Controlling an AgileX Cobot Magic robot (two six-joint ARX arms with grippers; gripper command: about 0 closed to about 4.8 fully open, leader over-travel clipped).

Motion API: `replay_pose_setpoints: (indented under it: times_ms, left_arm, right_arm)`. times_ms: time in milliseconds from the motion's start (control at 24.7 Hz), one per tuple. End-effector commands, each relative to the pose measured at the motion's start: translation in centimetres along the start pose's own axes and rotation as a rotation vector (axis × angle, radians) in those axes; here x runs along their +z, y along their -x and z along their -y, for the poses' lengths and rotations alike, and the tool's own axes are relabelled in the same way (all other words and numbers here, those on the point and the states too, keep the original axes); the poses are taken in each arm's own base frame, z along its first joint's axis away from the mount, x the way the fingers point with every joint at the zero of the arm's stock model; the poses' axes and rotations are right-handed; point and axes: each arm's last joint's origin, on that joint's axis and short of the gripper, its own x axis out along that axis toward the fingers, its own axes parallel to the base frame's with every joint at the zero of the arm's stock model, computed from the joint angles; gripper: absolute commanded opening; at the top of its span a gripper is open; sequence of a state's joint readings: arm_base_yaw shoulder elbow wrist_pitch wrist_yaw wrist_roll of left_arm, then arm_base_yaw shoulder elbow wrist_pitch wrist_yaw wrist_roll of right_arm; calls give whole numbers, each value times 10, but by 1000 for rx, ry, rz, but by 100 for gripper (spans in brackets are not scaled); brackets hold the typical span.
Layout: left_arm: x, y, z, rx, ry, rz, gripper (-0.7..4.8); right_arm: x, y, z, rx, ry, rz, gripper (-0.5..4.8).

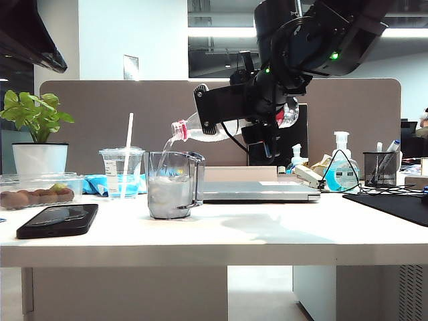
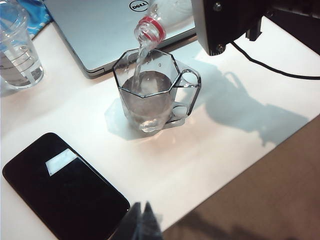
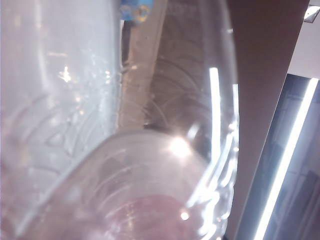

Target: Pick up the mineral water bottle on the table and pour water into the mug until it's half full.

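mineral water bottle (image 1: 200, 130): clear ribbed plastic, long axis near level, neck tipped down-left over angular glass mug (image 1: 172, 185) | right gripper (image 1: 224, 107): jaws clamped on bottle body | left gripper (image 2: 142, 225): jaws shut on nothing

White table (image 1: 267, 234): mug (image 1: 172, 194) mid-table, phone (image 1: 58, 220) at front left edge, laptop (image 1: 257, 190) behind mug, straw cup (image 1: 122, 172), plant pot (image 1: 40, 158) back left, pen holder (image 1: 381, 168) back right.

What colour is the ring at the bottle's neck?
Pink-red, on the mineral water bottle, clearest in the left wrist view.
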State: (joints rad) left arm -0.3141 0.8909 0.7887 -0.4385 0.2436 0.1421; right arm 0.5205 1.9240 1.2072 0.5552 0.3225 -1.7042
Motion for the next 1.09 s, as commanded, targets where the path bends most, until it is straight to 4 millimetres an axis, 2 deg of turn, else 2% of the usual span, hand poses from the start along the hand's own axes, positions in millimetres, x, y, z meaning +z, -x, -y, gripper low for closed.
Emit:
replay_pose_setpoints:
  times_ms: [40, 202, 485, 566, 687, 809, 970, 1092]
  left_arm:
    - [3, 1, 0, -5, -3, 17, -4]
    - [3, 1, 0, -4, -3, 20, -4]
    - [5, 1, 0, 0, -9, 39, -4]
    - [5, 1, 0, 0, -9, 38, -4]
    - [4, 1, 0, -1, -7, 33, -4]
    - [4, 1, 0, -1, -8, 34, -4]
    - [4, 1, 0, -1, -8, 34, -4]
    - [4, 1, 0, -2, -8, 34, -4]
  right_arm:
    - [-2, 2, 7, -27, -131, -46, 265]
    - [-2, 4, -2, -1, -309, -63, 266]
    - [7, 12, -25, 67, -899, -6, 266]
    - [7, 14, -29, 85, -1086, 40, 265]
    - [3, 21, -43, 68, -1497, 176, 265]
    - [-2, 24, -54, 47, -1637, 238, 265]
    - [-3, 26, -65, 7, -1684, 291, 265]
    - [0, 24, -74, 41, -1698, 305, 265]
